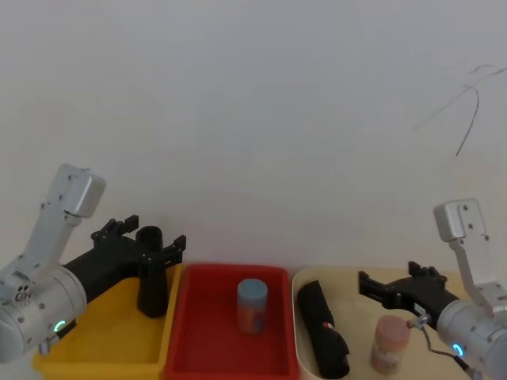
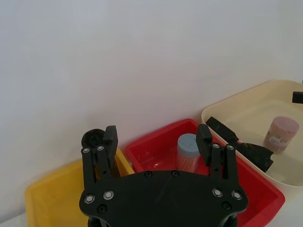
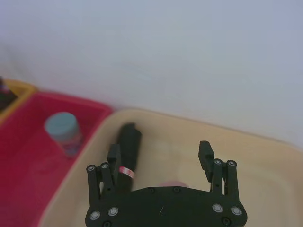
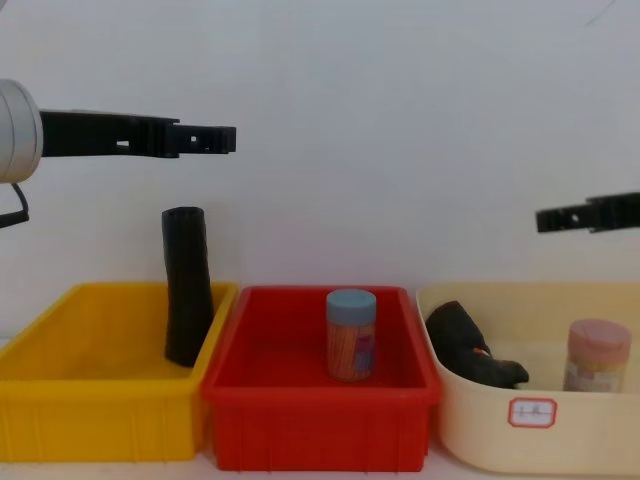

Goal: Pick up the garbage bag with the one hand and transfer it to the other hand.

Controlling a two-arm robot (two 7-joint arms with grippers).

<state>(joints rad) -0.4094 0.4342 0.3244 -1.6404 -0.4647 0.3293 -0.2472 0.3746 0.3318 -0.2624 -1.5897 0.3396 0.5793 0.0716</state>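
In the chest view the cream bin's [image 4: 600,430] front wall hides the lower side of the garbage bag [image 4: 465,350], leaving only its wrinkled black top and one raised end. In the right wrist view the right gripper's [image 3: 160,153] own finger and body cover the near end of the bag. The bag lies on its side along the left part of the cream bin, beside a pink-lidded jar [image 4: 596,355] standing in the same bin. The right gripper hangs above that bin with its jaws spread wide and empty. It is clear of the bag, which lies lower and toward its left finger. The left gripper [image 1: 150,235] is well apart from the bag, jaws also parted and holding nothing, poised above a slimmer, smooth black roll [image 4: 187,300]. That roll stands upright in the yellow bin [image 4: 100,420], leaning at its right wall. Between the two bins, a red bin [image 4: 320,420] holds a blue-lidded jar [image 4: 351,335]. A small red band [image 3: 125,172] wraps the bag, its markings too small to read. A white, red-bordered label [image 4: 532,411] on the cream bin's front carries writing that cannot be made out.
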